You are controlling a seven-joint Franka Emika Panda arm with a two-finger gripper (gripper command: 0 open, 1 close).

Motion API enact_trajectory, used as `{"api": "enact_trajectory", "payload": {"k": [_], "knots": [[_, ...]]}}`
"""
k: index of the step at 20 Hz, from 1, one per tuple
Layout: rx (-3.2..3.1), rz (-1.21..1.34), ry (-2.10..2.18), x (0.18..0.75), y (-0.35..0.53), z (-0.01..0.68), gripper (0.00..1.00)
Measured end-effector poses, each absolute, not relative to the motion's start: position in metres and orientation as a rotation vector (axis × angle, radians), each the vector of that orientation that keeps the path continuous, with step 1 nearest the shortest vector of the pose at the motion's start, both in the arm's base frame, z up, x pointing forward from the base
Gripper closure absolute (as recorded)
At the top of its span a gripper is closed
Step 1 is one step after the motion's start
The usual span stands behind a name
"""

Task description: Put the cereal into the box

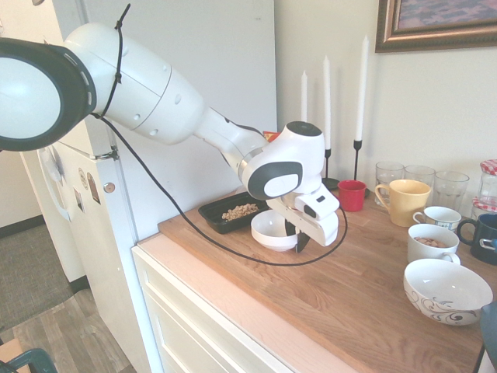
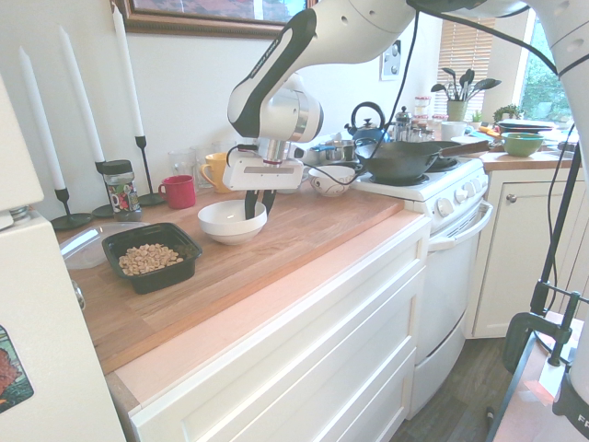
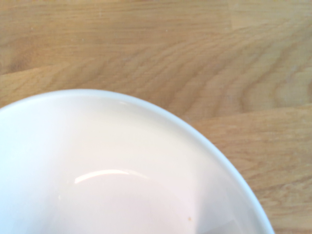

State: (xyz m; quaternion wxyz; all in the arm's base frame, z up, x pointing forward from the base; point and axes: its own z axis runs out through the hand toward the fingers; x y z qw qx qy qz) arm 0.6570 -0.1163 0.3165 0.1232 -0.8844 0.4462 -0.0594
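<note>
The cereal lies as a small tan heap inside the black box, which sits on the wooden counter near its end by the white fridge. In the first exterior view the same box shows behind the arm, with the cereal in it.

A white bowl stands upright on the counter just beside the box, apart from it. The hand points steeply down over the bowl's far rim, its dark fingers straddling the rim, one inside and one outside. Whether they pinch the rim or stand slightly off it I cannot tell. In the first exterior view the hand sits at the bowl's near edge.

The wrist view is filled by the bowl's smooth inside, which looks empty, over the wood grain of the counter.

Behind the box stand tall white candles in black holders, a small jar and a red cup. Further along are a yellow mug, glasses, a patterned bowl and a dark pan on the stove
</note>
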Motion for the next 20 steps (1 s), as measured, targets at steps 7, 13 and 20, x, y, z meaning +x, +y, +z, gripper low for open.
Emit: {"api": "enact_trajectory", "payload": {"k": [7, 13, 20], "knots": [[-2.616, -0.190, 1.276, 0.658, -0.115, 0.315, 0.00], [-2.655, -0.268, 1.238, 0.662, -0.106, 0.331, 0.00], [-2.672, -0.365, 1.201, 0.659, -0.091, 0.381, 0.00]]}}
